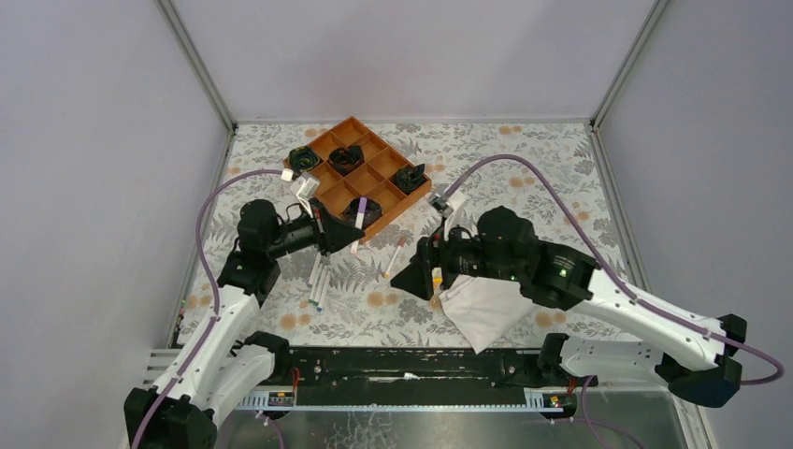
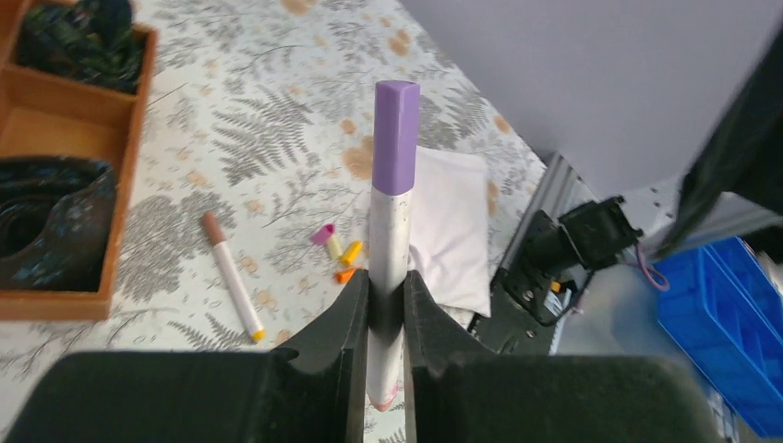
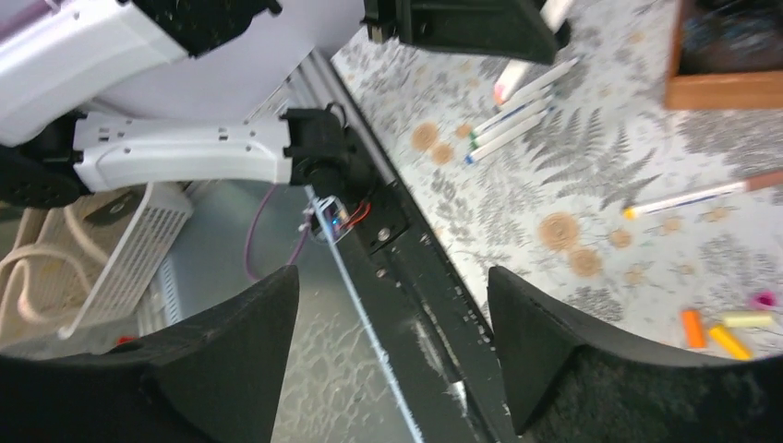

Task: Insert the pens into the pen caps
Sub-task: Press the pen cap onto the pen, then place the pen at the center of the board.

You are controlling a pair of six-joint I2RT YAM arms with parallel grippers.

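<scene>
My left gripper (image 1: 344, 234) is shut on a white pen with a purple cap (image 2: 395, 138) and holds it above the table; the capped pen also shows in the top view (image 1: 359, 217). Several white pens (image 1: 318, 281) lie side by side below it, and they show in the right wrist view (image 3: 517, 120). One more pen (image 2: 233, 277) with a brown end and a yellow tip lies alone. Pink, yellow and orange caps (image 2: 337, 251) lie near it, and they show in the right wrist view (image 3: 729, 328). My right gripper (image 3: 392, 341) is open and empty, over the middle of the table.
A wooden compartment tray (image 1: 348, 131) with dark bundles stands at the back. A folded white cloth (image 1: 482, 313) lies under my right arm near the black front rail (image 1: 402, 365). Blue bins (image 2: 729, 323) stand beyond the table edge.
</scene>
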